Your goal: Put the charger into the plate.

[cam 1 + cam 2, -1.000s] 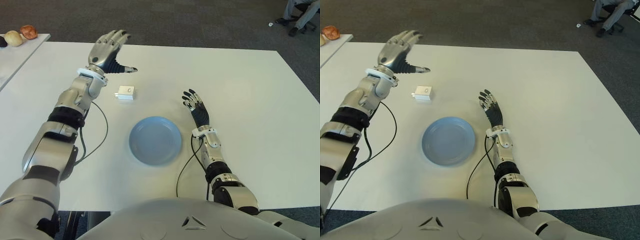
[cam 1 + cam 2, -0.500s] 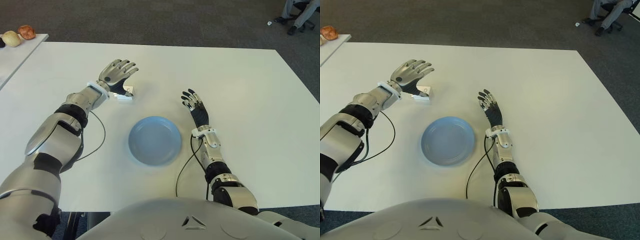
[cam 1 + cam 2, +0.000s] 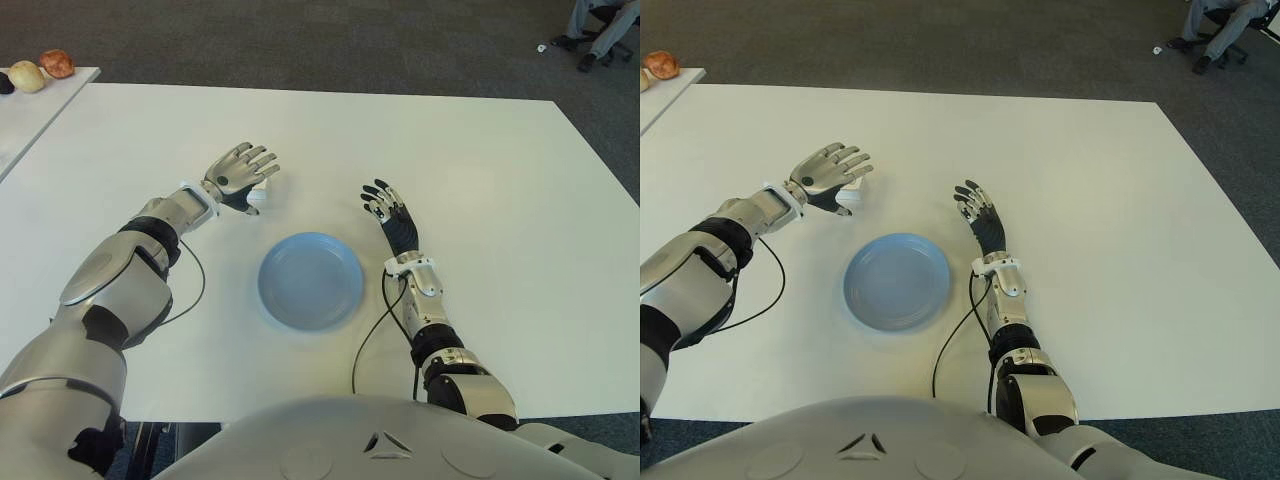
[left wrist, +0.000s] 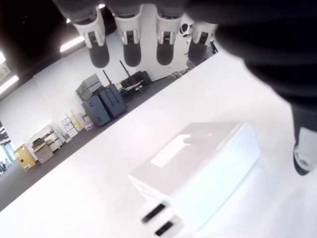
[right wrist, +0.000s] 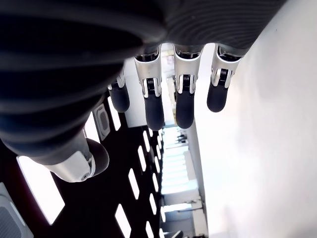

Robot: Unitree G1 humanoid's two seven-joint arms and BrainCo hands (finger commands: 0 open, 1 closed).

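left hand (image 3: 238,175) low over the small white rectangular charger (image 4: 198,171), fingers (image 4: 131,47) spread straight, gripping nothing. charger flat on the wide white table (image 3: 480,160), prongs showing, just beyond the round blue plate (image 3: 311,281). plate bare inside. right hand (image 3: 390,213) just right of plate, fingers extended and slack. broad bare table all around.

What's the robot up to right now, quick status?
Left hand open over the charger, not gripping. Right hand open, idle right of plate. Plate empty, path clear.
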